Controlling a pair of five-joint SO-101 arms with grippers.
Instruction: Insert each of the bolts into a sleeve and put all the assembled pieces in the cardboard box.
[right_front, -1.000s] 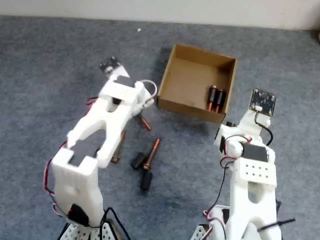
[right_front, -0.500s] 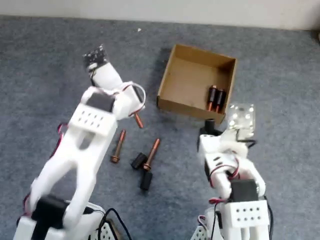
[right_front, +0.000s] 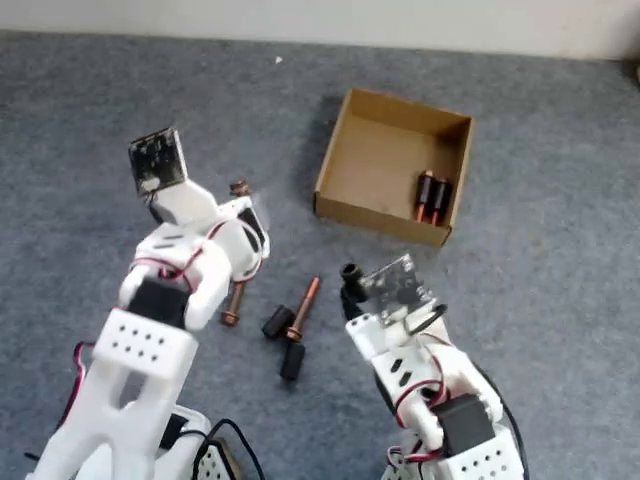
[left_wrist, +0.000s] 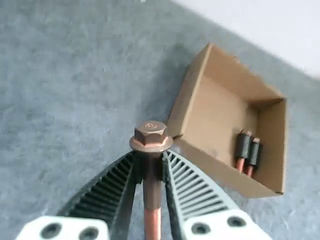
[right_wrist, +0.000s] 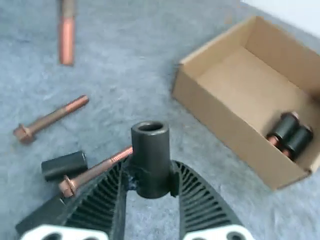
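1. The left pincer was closed on a copper bolt. It gripped the shank just under the hexagonal head, and the head stood out past the fingertips.
2. The cardboard box sat ahead of that pincer and off to one side. It was open side up and well apart from the held bolt.
3. Two assembled pieces lay side by side inside the box, against the wall farthest from the left pincer.
4. The right pincer was clamped on a black sleeve. The sleeve's open bore pointed out beyond the fingertips.
5. Seen from the right pincer, the box lay ahead and to one side, clear of the held sleeve.
6. In the high view the two pincers were apart, and the held bolt did not touch the held sleeve.
7. On the grey carpet between the pincers lay a loose bolt, close by the right pincer's fingers. A loose sleeve lay just beside its head.
8. A second loose sleeve lay near the first, back towards the arms' bases.
9. A second loose bolt lay on the carpet nearer the left pincer, partly under that arm in the high view.
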